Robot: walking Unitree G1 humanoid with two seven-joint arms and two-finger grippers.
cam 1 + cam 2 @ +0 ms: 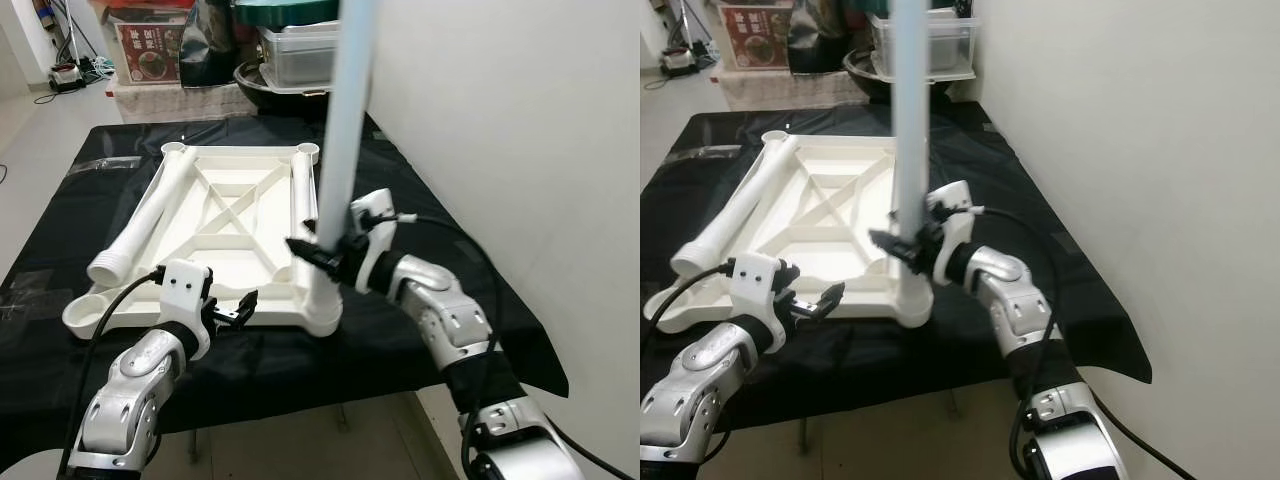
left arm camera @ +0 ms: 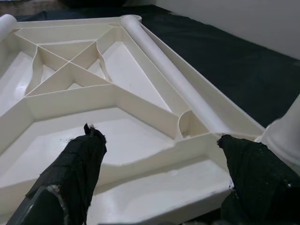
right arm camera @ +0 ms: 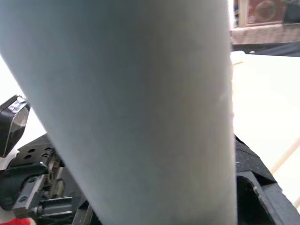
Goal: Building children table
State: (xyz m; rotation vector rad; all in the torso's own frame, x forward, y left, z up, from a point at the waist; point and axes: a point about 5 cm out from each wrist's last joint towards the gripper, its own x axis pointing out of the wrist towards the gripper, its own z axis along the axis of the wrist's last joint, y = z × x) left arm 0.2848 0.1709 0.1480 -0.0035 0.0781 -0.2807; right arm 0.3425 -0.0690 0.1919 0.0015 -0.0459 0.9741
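On the black-clothed table point(image 1: 60, 180), right fingers point(image 1: 305, 250) clamp the upright leg point(image 1: 345, 120); left fingers point(image 2: 79, 159) spread wide by the tabletop point(image 1: 230, 215).

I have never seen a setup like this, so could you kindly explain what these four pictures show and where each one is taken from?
It is a humanoid robot with two silver arms, each ending in a black two-fingered pincer. The top two pictures come from cameras in its head, looking down; the other two come from cameras on its wrists. On a black cloth lies a white child's tabletop, upside down, with two loose legs resting on it. The right pincer grips a leg standing upright in the near corner socket; its wrist camera sees that leg up close. The left pincer is open at the tabletop's near edge.
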